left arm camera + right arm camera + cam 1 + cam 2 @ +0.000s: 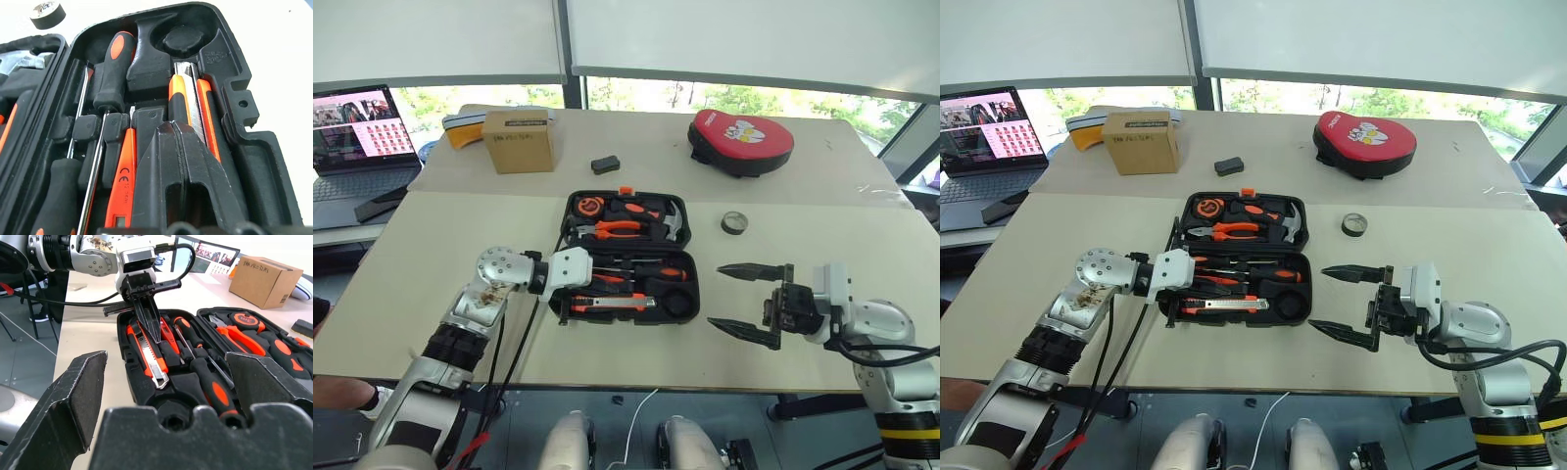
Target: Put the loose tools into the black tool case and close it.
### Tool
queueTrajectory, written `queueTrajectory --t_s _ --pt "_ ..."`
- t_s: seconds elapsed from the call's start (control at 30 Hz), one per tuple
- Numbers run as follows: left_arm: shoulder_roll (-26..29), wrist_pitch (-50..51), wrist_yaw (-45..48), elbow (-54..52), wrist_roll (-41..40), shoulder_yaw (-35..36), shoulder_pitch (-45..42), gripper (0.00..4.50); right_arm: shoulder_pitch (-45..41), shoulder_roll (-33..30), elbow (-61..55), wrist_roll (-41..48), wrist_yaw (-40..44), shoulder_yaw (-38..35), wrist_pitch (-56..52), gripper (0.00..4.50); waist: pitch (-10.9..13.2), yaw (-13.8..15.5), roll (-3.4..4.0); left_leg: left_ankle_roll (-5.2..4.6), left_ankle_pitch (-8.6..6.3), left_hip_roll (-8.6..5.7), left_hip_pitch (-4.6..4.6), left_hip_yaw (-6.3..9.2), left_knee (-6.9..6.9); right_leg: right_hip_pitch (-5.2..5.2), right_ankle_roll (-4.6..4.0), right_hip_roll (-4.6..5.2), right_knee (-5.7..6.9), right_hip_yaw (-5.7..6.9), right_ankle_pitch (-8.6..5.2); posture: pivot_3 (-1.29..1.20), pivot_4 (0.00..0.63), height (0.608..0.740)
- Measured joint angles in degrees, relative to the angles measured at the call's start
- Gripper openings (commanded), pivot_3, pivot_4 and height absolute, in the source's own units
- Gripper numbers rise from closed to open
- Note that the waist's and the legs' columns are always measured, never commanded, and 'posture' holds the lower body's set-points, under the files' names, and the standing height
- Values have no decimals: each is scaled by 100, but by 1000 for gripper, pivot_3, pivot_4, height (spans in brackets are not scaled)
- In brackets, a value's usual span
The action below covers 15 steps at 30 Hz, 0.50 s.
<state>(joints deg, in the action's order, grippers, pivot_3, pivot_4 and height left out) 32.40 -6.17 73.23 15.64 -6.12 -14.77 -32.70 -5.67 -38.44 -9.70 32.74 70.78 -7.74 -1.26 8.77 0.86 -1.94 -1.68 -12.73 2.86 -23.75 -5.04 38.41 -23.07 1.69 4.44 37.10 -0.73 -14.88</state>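
Note:
The black tool case (pixel 696 290) lies open in the middle of the table. Its near half holds two long screwdrivers (pixel 113 68), the orange tester screwdriver (pixel 122 181) and the utility knife (pixel 612 305), each in a slot. My left gripper (pixel 155 338) is shut with nothing visible between its fingers. Its tips dip into the near half between the tester and the knife. To the right of the case, my right gripper (pixel 717 294) hovers wide open and empty, pointing at it. The dark tape roll (pixel 735 222) lies on the table beyond the right gripper.
The case's far half holds pliers, a hammer and a tape measure (pixel 590 207). A red padded pouch (pixel 741 143), a small black block (pixel 605 164) and a cardboard box (pixel 519 141) sit on the far table. A laptop (pixel 357 137) stands at the far left.

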Motion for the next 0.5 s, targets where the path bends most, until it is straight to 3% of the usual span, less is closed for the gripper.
queueTrajectory --t_s 0.2,0.3,0.5 --pt "-26 -171 -348 83 378 -206 51 21 32 0 -84 0 -73 0 0 4500 -15 7 11 0 0 -1 22 -1 1 21 0 0 -2 0 0 0 150 740" --pt "-131 -165 -644 127 645 -350 -13 21 35 6 -91 0 -106 1 0 4500 -37 33 32 -3 -4 -3 74 -2 -1 85 3 2 -18 4 -3 0 150 740" --pt "-221 -95 -749 184 552 -262 100 21 34 32 -96 -2 -120 4 0 4500 -85 27 51 -3 -4 0 83 3 -1 87 2 2 -16 -6 -3 0 150 740"
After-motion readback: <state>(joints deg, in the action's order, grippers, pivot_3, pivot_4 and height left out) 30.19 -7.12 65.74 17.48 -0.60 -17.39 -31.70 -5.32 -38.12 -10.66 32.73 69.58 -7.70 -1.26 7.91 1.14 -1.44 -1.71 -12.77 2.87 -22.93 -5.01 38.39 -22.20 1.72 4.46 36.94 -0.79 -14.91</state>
